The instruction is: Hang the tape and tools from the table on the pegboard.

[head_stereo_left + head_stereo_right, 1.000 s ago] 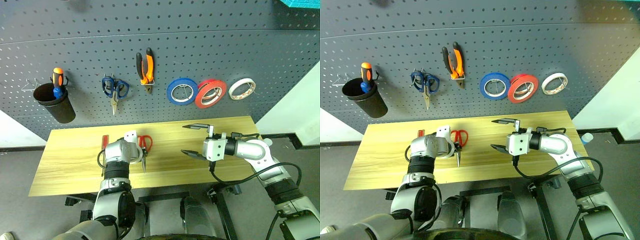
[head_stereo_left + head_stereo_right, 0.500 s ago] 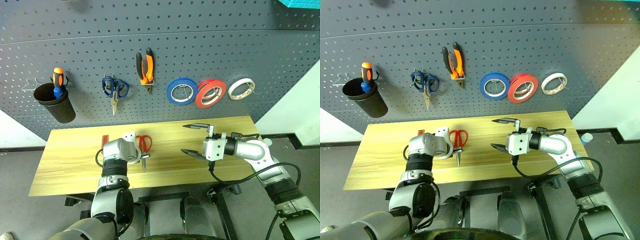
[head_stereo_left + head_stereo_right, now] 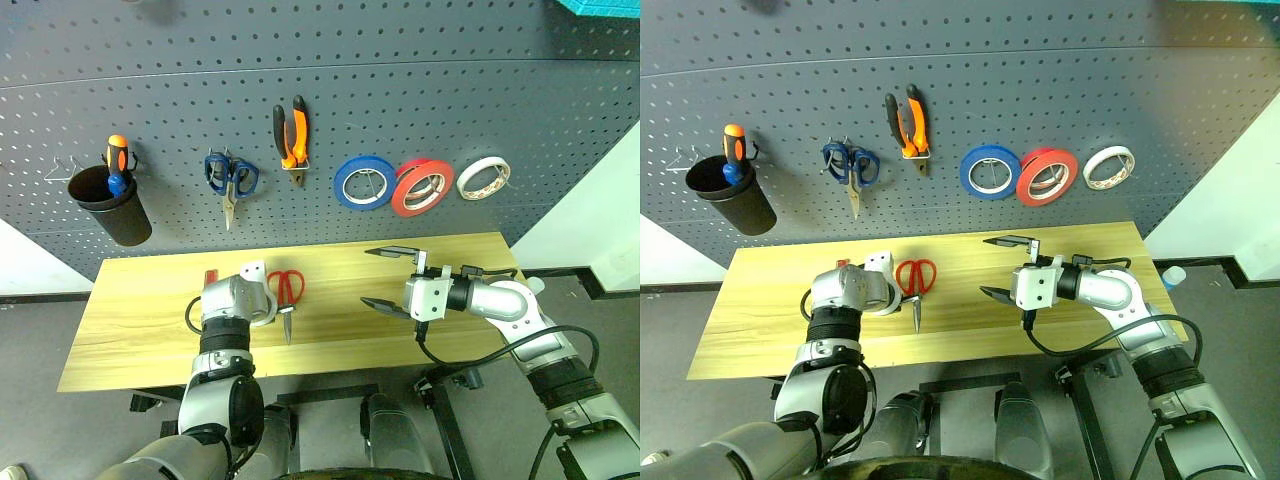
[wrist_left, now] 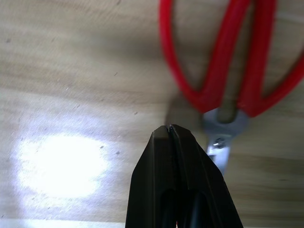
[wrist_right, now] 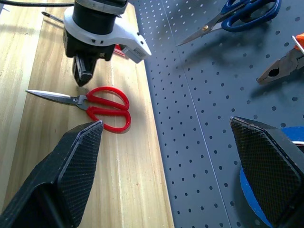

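Even, fairly bright light falls over the dark grey perforated pegboard (image 3: pixel 420 90), whose hole rows bow near the edges of the head views. Hanging items cast soft shadows. In the left wrist view a white glare patch sits on the light yellowish wooden counter (image 4: pixel 61 164), and the red-handled scissors (image 4: pixel 223 61) look blurred.

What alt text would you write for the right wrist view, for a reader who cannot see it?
Red-handled scissors lie flat on the wooden table, and the shut left gripper points down beside their pivot without holding them. The right gripper's open fingers frame the scene, with the dark pegboard behind.
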Robot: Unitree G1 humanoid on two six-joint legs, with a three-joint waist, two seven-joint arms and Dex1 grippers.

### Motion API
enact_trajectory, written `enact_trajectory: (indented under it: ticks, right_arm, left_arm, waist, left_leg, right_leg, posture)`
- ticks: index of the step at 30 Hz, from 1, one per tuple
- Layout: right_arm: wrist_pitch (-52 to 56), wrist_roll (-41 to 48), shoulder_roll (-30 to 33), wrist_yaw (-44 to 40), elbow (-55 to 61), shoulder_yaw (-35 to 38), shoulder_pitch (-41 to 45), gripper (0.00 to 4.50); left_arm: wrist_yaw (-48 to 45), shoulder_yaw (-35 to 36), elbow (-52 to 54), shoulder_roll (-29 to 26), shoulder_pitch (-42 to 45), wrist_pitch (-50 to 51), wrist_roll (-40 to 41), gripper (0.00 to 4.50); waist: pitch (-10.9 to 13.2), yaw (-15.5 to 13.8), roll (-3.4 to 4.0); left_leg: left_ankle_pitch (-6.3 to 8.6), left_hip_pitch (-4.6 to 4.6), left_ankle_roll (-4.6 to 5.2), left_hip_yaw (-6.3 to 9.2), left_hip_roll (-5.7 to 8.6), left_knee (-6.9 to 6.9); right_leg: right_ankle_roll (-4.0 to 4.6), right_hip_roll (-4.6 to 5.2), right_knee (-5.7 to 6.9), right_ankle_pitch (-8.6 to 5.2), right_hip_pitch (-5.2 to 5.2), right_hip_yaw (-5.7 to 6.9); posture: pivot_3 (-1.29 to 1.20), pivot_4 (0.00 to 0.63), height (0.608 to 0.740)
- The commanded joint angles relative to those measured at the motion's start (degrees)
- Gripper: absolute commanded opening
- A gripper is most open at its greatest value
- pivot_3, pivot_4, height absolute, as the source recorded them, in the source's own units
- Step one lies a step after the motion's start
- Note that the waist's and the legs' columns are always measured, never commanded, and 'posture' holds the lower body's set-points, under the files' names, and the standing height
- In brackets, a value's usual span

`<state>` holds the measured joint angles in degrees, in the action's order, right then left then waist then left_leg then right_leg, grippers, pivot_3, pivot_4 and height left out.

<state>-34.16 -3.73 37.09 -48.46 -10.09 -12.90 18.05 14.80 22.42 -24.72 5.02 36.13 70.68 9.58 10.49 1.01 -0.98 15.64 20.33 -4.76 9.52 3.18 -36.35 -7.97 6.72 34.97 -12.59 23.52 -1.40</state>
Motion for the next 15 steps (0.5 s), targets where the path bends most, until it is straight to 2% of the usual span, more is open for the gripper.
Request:
enact_trajectory:
  ticks: [1,6,15]
  right_arm:
    - [-0.84,0.38,-0.16,0.64,1.65,0.47,-0.36,4.50]
    - [-0.96,0.43,0.11,0.53,1.28,0.51,-0.40,4.50]
    - [-0.79,0.30,0.13,0.40,0.79,0.55,0.42,4.50]
  left_arm:
    - [0.76,1.53,6.53,1.50,0.08,2.71,1.46,0.60]
    - [-0.46,-1.84,11.77,2.96,0.35,8.46,1.24,2.26]
    - [2.83,-1.57,6.26,5.17,2.36,8.77,-1.35,2.26]
  waist:
    - [0.00,-0.02,0.00]
    - [0.00,0.03,0.00]
    - [0.01,0.01,-0.01]
  left_leg:
    - [0.00,0.00,0.00,0.00,0.00,0.00]
    - [0.00,0.01,0.00,0.00,0.00,-0.03]
    - [0.00,0.01,0.01,0.00,0.00,-0.10]
  right_leg:
    - [0.00,0.00,0.00,0.00,0.00,0.00]
    - [-0.01,0.00,0.01,0.00,0.00,0.00]
    - [0.00,0.00,0.04,0.02,-0.02,0.00]
  posture:
    - [-0.04,0.107,0.740]
    - [-0.03,0.112,0.740]
    - [-0.03,0.123,0.740]
